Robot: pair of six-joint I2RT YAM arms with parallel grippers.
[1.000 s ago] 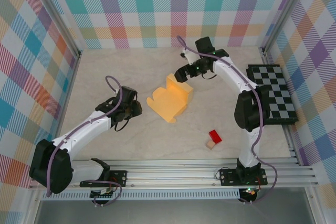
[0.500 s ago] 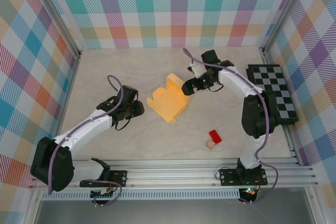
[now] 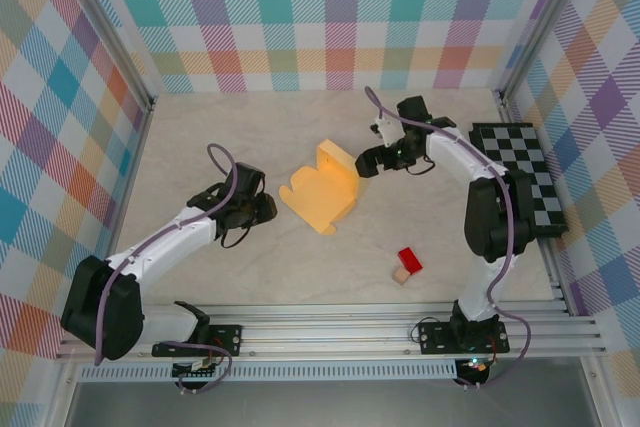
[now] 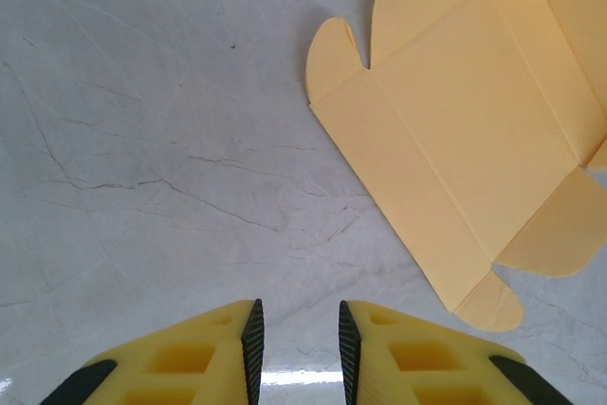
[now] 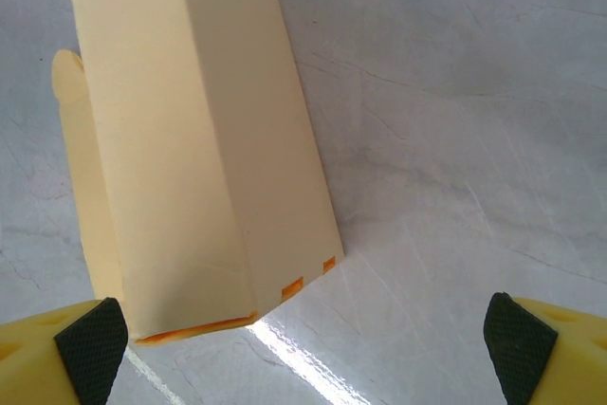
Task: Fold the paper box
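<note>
**1. Paper box.** 1 paper box (image 3: pixel 325 192) lies on the tabletop, roughly midway between the 2 grippers. Material: thin, matte, pale orange-yellow cardboard. It is partly formed. The section nearer the arm bases lies flat as a creased die-cut panel with rounded flaps (image 4: pixel 340 49). The far section stands up as a folded wall. In the right wrist view this wall has sharp straight creases and small darker orange slots along its lower edge.

**2. Grippers.** There are 2 arms, each with 1 gripper that has yellow fingers and black ribbed pads.
- The left gripper (image 3: pixel 268 209) is just left of the box and apart from it. Its fingers stand a narrow gap apart, with bare tabletop between them.
- The right gripper (image 3: pixel 366 161) is just right of the raised wall. Its fingers are spread wide and clamp nothing. The wall's lower corner lies close to 1 pad (image 5: pixel 90 343); I cannot tell whether they touch.

**3. Other items.** 1 red block (image 3: pixel 410 259) and 1 tan cube (image 3: pixel 401 275) touch each other, near and right of the box. 1 black-and-white checkered board (image 3: pixel 520 177) lies well to the right of the box.

**4. Surface and enclosure.** The tabletop (image 3: pixel 250 137) is pale, glossy and veined like marble. Pastel plaid walls (image 3: pixel 300 17) enclose it on 3 sides of the box.
</note>
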